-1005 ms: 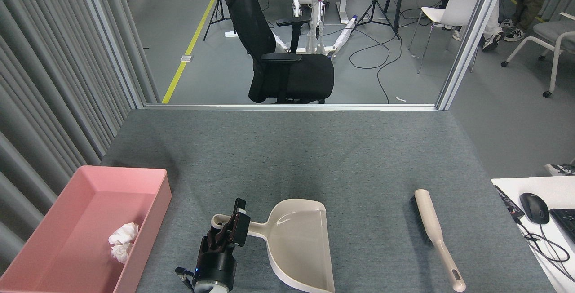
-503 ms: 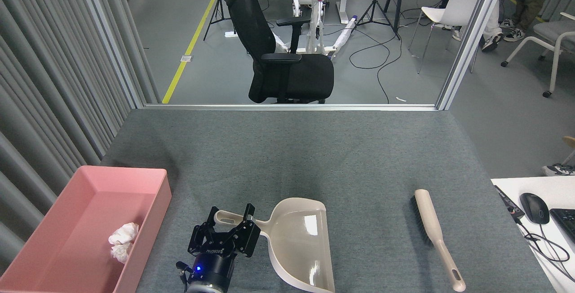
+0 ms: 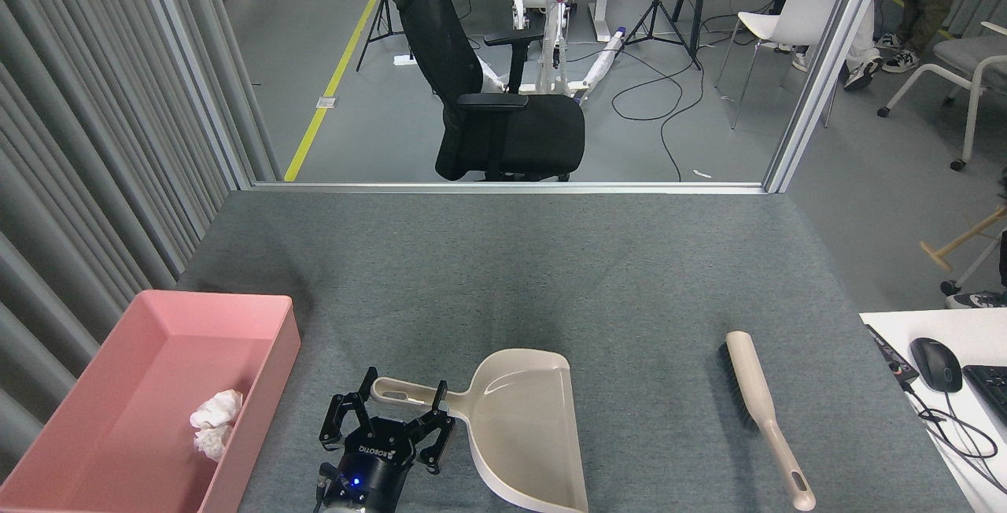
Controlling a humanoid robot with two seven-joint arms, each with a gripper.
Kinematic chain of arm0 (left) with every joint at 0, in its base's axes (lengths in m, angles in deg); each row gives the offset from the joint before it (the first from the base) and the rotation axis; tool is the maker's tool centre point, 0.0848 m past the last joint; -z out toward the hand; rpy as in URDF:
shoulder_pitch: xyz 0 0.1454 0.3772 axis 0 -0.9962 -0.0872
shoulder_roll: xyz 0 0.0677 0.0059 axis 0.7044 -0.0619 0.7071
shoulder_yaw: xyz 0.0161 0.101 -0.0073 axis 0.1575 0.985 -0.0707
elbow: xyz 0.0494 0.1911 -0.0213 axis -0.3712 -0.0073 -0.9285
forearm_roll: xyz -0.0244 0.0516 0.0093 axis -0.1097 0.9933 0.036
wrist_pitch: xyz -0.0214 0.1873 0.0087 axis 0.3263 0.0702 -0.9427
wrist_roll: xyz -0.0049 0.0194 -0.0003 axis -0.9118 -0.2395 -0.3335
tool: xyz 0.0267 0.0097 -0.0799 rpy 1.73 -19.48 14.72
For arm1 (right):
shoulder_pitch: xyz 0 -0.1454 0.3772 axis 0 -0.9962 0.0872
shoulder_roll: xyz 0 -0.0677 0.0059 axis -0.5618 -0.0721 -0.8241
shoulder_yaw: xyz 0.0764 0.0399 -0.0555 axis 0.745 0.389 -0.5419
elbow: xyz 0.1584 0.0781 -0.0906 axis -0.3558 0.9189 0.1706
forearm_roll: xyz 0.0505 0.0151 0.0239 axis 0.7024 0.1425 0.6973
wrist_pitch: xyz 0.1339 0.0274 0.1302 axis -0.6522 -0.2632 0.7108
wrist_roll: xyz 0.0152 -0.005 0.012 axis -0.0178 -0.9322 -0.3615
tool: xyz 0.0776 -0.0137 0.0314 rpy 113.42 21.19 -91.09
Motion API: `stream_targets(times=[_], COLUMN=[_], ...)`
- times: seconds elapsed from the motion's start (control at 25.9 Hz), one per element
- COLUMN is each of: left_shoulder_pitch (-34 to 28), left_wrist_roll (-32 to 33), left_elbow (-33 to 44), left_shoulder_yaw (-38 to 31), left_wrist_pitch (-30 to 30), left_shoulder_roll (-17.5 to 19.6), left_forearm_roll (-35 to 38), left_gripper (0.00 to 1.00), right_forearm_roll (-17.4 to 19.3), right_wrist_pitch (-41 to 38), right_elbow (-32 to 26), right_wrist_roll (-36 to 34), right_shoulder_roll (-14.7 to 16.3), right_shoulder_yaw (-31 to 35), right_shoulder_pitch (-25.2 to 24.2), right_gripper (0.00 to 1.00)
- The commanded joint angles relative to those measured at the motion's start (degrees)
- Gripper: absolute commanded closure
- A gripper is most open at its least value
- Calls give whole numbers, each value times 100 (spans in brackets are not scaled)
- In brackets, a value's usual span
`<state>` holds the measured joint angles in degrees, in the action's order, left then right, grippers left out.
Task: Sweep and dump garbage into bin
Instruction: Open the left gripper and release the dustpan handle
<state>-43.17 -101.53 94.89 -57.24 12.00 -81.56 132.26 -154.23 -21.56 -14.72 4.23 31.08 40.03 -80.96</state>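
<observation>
Two white tissue wads (image 3: 214, 424) lie touching one another inside the pink bin (image 3: 94, 450), close to its right wall and toward its near end. The bin sits at the left front of the grey table (image 3: 503, 261), part of it cut off by the bottom and left edges of the view.

Only the left gripper (image 3: 393, 425) shows, rising from the bottom edge just right of the bin. Its black fingers (image 3: 340, 416) are spread wide and hold nothing. The fingertips stand on either side of the handle of the beige dustpan (image 3: 527, 434); whether they touch the handle cannot be told. A small blue light glows on the gripper's body.

The dustpan lies flat on the table with its handle pointing left toward the gripper and its wide mouth toward the right. Its pan looks bare.

A beige brush (image 3: 759, 403) lies well to the right of the dustpan, bristles on its left side, handle toward the near edge.

Beyond the table's far edge stands a black office chair (image 3: 488, 104). At the right edge a white desk corner carries a black mouse (image 3: 935, 363).

The right gripper is out of view.
</observation>
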Motion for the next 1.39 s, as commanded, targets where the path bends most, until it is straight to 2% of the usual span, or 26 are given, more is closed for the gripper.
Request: stream_targets(times=[0.0,0.23,0.58,0.77,0.93,1.12,1.24,1.35], left_shoulder_pitch=[-29,-56,-170,-583,-961,-1357,-1576,-1717], left_wrist_roll=[23,-21,-12,85,190,199,208,208], left_elbow=[-55,-161,305,1052,1430,1817,1975,2028], left_shoulder_yaw=[-116,-169,-230,-459,-748,-819,-828,-828], left_wrist_pitch=[-110,-242,-215,119,198,198,198,171], left_shoulder_roll=[-19,-19,43,526,711,720,702,693], left_forearm_roll=[437,1043,1140,1193,1158,1052,806,797], left_gripper=[1,1,1,1,1,1,1,1], right_forearm_roll=[5,5,-4,5,13,5,-154,-373], right_wrist_pitch=[-2,-2,-2,-2,-2,112,340,472], right_elbow=[-3,-3,-3,-38,-73,-64,-64,-64], right_wrist_roll=[2,2,2,10,46,626,801,907], right_shoulder_roll=[-4,-4,-4,58,181,260,242,216], right_shoulder_yaw=[0,0,9,229,378,325,290,-123], right_shoulder_pitch=[0,0,0,18,53,554,984,1143], right_gripper=[2,2,2,2,2,2,2,2])
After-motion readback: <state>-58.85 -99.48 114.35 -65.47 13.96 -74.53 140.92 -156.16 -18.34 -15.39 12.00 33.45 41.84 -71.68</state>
